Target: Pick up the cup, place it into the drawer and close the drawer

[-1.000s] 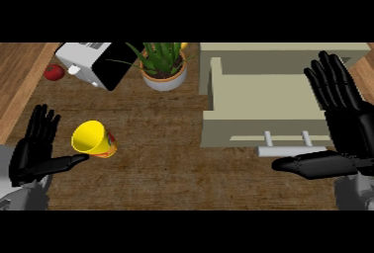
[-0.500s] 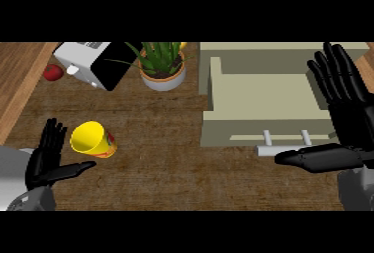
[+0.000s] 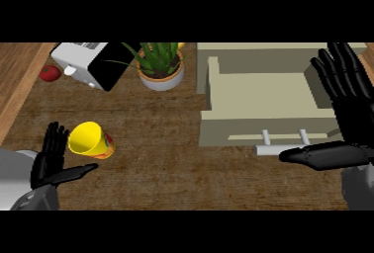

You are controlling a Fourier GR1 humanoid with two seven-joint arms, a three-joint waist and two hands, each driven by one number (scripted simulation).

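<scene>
Both hands released: left hand point(image 3: 51, 164) just beside, perhaps touching, the yellow cup point(image 3: 90, 141); right hand point(image 3: 342, 118) over the open drawer point(image 3: 259, 94).

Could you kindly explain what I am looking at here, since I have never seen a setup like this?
This is a view from a humanoid robot's head, looking steeply down at a kitchen counter. The black shapes are its hands on grey forearms: the left hand is open beside a yellow cup, apart from it, and the right hand is open at the view's right, over the open drawer. Neither holds anything. Also on the counter are a potted plant, a white and black appliance and a small red object. The cup is meant to go into the drawer.
</scene>
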